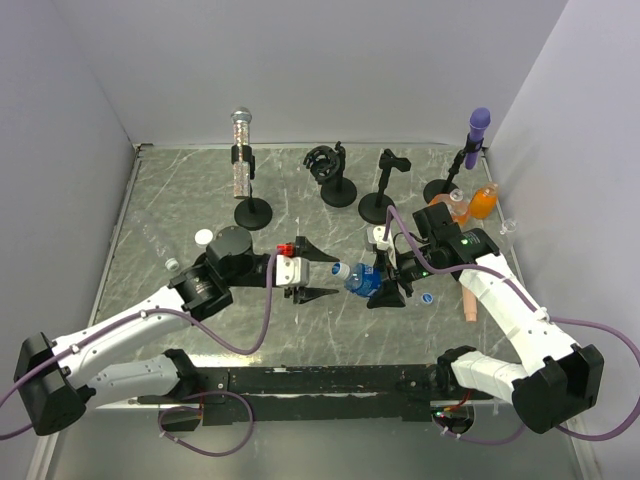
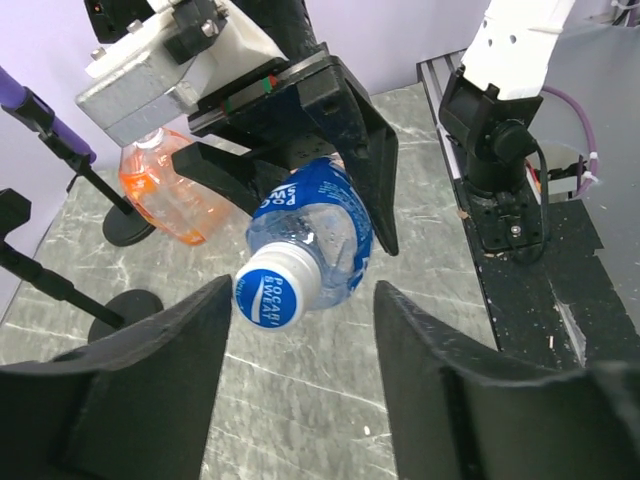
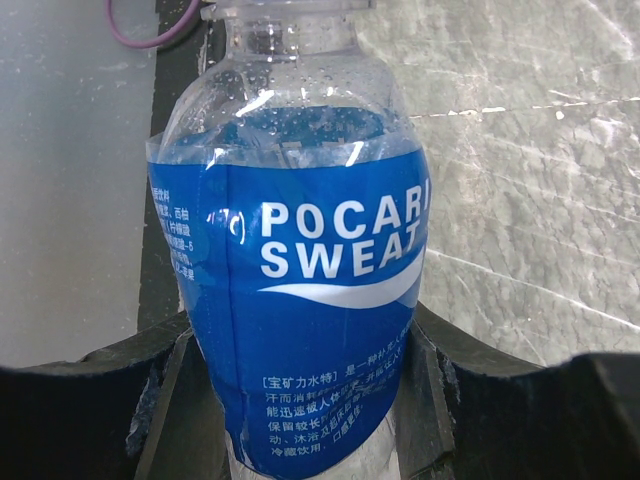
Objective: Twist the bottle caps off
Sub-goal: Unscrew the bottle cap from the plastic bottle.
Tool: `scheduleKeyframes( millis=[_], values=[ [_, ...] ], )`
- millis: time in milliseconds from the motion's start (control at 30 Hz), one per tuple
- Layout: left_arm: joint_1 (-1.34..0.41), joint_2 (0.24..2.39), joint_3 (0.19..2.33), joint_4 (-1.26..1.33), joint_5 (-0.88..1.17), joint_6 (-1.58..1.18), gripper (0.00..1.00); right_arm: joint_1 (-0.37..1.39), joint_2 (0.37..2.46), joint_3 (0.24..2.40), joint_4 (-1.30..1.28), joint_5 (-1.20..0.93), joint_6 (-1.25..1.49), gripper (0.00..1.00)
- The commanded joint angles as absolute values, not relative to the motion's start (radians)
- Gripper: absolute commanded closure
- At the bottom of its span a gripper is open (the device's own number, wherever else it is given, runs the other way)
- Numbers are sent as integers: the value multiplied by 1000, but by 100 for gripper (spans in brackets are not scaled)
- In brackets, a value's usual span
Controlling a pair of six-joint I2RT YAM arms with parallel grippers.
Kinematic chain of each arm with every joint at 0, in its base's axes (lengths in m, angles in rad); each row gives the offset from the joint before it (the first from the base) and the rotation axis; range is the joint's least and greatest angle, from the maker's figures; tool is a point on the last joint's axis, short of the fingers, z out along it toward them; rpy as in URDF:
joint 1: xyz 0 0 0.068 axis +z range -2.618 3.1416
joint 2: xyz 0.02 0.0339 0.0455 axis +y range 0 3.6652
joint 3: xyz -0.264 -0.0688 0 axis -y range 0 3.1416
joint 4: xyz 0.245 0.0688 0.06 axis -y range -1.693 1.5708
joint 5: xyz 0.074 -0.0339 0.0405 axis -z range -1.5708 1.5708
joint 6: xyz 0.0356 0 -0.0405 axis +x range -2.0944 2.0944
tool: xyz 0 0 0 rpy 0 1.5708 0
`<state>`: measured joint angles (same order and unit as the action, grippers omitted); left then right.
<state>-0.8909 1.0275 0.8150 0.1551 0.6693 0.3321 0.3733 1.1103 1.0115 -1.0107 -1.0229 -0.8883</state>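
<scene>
Item: blue-labelled bottle point(image 1: 360, 280). Small, thin clear plastic with droplets inside; probably light and easily squashed. Held sideways off the table point(image 1: 190, 200) by the right pincer point(image 1: 388, 285), which is clamped round the labelled belly.

Cap point(image 2: 270, 290): still on, facing the left pincer point(image 2: 300, 400), whose fingers are spread either side and not touching. Best hold, I'd say, is the cap's side wall.

Top camera high over the table point(image 1: 180, 210), both wrist views on one bottle point(image 2: 322, 222), left cap-end, right (nearest) label-side.
</scene>
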Motion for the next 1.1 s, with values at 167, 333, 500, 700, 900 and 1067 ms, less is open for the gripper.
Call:
scheduleKeyframes(
  millis=[167,333,500,700,900,1067],
  values=[
    [-891,1066,888,153,689,354,51,377,1109,1026,-999,-1066,-911,74],
    [-891,1074,902,137,675,331,71,377,1109,1026,-999,-1068,-913,74],
    [-890,1095,956,63,653,191,92,377,1108,1025,-999,-1062,-911,74],
    [-890,1121,1047,-90,477,-338,99,377,1101,1019,-994,-1057,-910,74],
    [-896,1121,1105,-238,423,-846,99,377,1120,1031,-999,-1060,-913,74],
    [-899,1066,1081,-235,348,-887,82,377,1131,1051,-1017,-1063,-920,74]
  ],
)
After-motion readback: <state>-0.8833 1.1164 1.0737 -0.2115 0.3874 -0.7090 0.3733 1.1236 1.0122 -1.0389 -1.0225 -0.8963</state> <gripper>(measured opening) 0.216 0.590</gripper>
